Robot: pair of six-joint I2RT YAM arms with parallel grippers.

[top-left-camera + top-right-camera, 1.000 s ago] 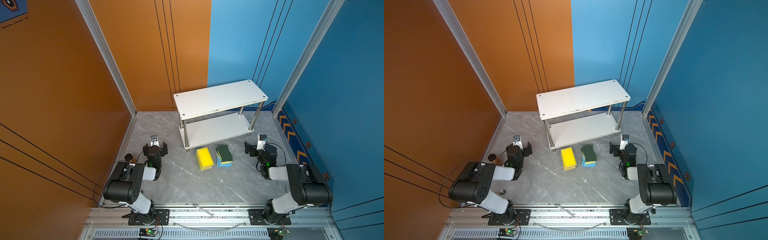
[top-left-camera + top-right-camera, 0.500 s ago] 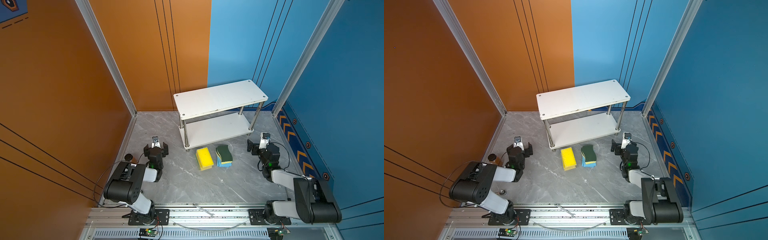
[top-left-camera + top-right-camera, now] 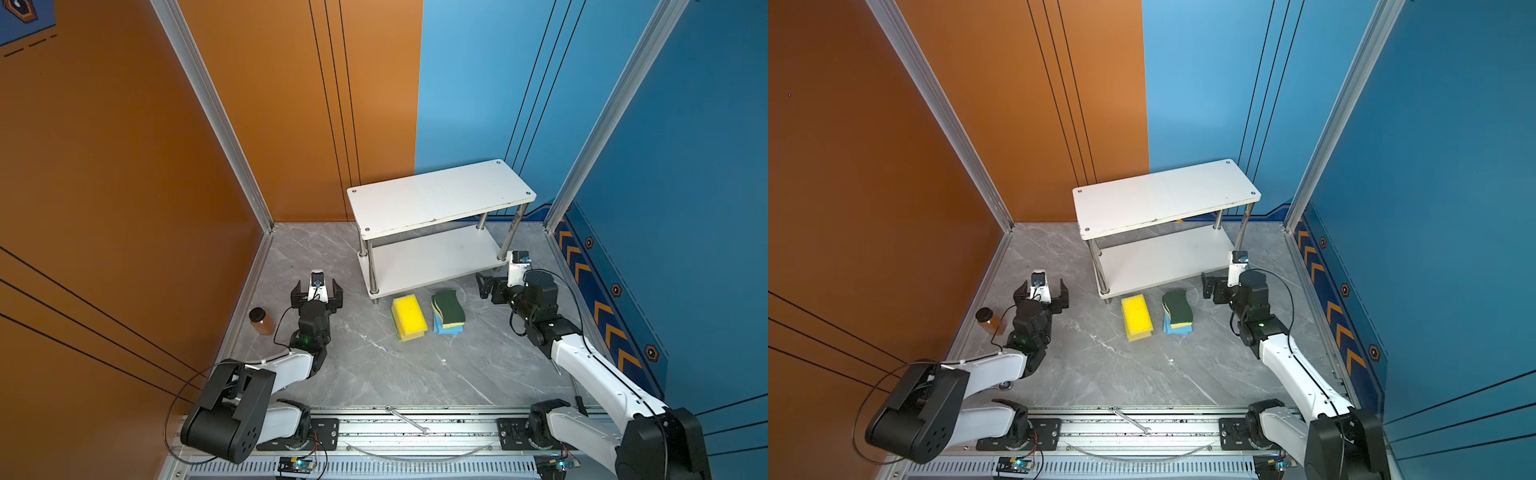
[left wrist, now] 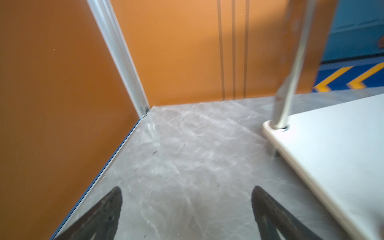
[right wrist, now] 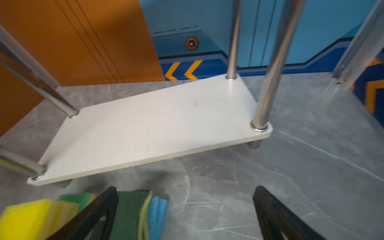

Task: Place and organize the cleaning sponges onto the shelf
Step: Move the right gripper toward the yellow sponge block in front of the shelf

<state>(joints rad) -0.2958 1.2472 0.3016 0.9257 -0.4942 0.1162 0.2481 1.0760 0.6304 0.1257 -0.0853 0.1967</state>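
Note:
The shelf stands at the back, both white boards bare. In front of it on the floor lie two stacks of sponges: a yellow stack, and a wavy dark green-topped sponge on blue ones. My right gripper is open, low by the shelf's right front post, just right of the green stack. My left gripper is open and empty, left of the shelf's lower board.
A small brown jar stands by the left wall. A wrench lies on the front rail. Chrome posts rise close to my right gripper. Walls close in the left, back and right sides.
My right arm has drawn its elbow back and its gripper is still just right of the green-topped stack. The left gripper has barely shifted. The sponges lie where they were.

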